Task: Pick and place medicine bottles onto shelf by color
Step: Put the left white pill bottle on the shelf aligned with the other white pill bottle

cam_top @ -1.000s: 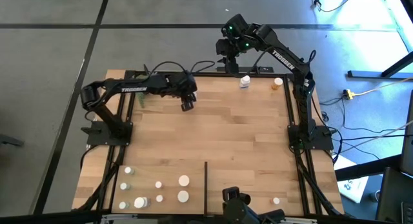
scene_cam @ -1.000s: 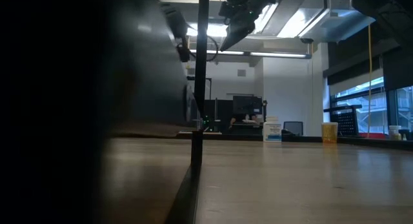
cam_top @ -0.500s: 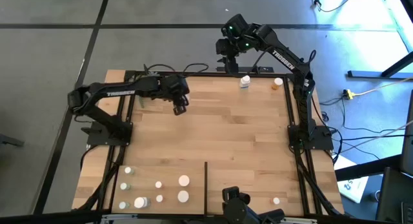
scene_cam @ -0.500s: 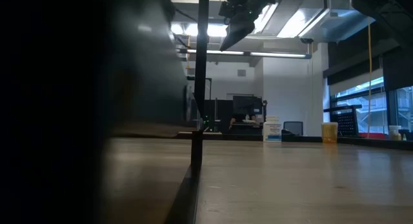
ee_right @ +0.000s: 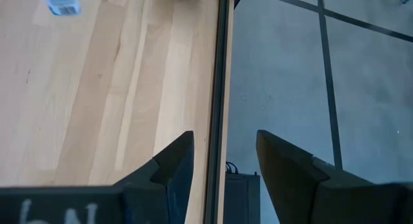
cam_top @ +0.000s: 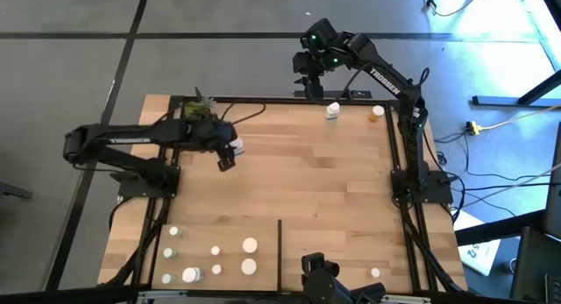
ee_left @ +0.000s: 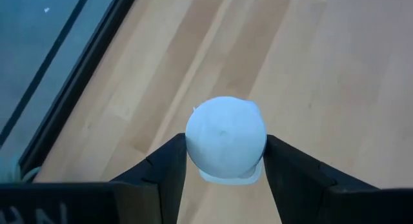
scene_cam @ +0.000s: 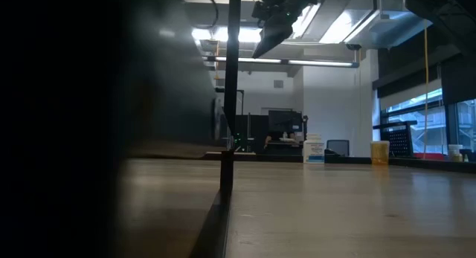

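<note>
Wood planks of the shelf (cam_top: pixel 307 181) fill the high view, inside black metal bars. The left gripper (cam_top: pixel 226 157) hangs over the left part of the far half, and a white bottle (cam_top: pixel 235 147) shows between its fingers. A group of sorted bottles (cam_top: pixel 215 258) stands at the near left corner, left of the short black divider strip (cam_top: pixel 280 251). So the place for the carried bottle probably lies toward the near edge from the gripper, well apart from it. The left arm is clearly the nearer arm to that group. One small bottle (cam_top: pixel 375 272) stands alone on the right of the divider. At the far edge a white bottle (cam_top: pixel 332 110) and an orange bottle (cam_top: pixel 376 114) wait, near the right gripper (cam_top: pixel 308 66), which is just beyond the far bar. A small green plant (cam_top: pixel 200 105) sits at the far left corner.

In the low view, the white bottle (scene_cam: pixel 313 150) and the orange bottle (scene_cam: pixel 379 152) stand upright at the far edge. The carried bottle does not show here.

In the left wrist view, both fingers (ee_left: pixel 169 172) pinch the white bottle (ee_left: pixel 226 137) at its sides. Its round cap faces the camera, so its long axis runs along the viewing direction, toward the planks behind it.

In the right wrist view, the right gripper (ee_right: pixel 224 161) is spread and empty, above the shelf's black edge bar (ee_right: pixel 219 95).
</note>
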### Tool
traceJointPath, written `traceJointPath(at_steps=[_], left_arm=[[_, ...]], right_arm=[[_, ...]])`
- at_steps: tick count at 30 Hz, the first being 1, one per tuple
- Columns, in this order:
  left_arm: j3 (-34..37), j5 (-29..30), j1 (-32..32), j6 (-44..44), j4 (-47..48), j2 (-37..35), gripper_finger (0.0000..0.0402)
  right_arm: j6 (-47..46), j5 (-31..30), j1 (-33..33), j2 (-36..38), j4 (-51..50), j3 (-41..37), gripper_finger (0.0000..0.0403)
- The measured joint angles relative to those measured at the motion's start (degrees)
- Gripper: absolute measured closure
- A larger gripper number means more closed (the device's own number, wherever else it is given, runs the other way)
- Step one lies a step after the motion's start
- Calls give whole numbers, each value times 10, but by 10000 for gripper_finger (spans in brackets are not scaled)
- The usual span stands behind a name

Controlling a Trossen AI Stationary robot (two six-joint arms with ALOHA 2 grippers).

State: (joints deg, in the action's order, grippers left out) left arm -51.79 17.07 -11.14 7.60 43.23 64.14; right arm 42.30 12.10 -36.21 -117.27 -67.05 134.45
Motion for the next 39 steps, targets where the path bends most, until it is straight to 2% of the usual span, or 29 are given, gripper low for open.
traceJointPath(at_steps=[5, 19, 39], left_arm=[[0, 29, 52, 32, 33, -26, 222], [1, 79, 210, 180, 107, -33, 224], [1, 93, 377, 322, 123, -43, 224]], right_arm=[[0, 0, 0, 0, 0, 0, 233], [0, 0, 0, 0, 0, 0, 233], [0, 0, 0, 0, 0, 0, 233]])
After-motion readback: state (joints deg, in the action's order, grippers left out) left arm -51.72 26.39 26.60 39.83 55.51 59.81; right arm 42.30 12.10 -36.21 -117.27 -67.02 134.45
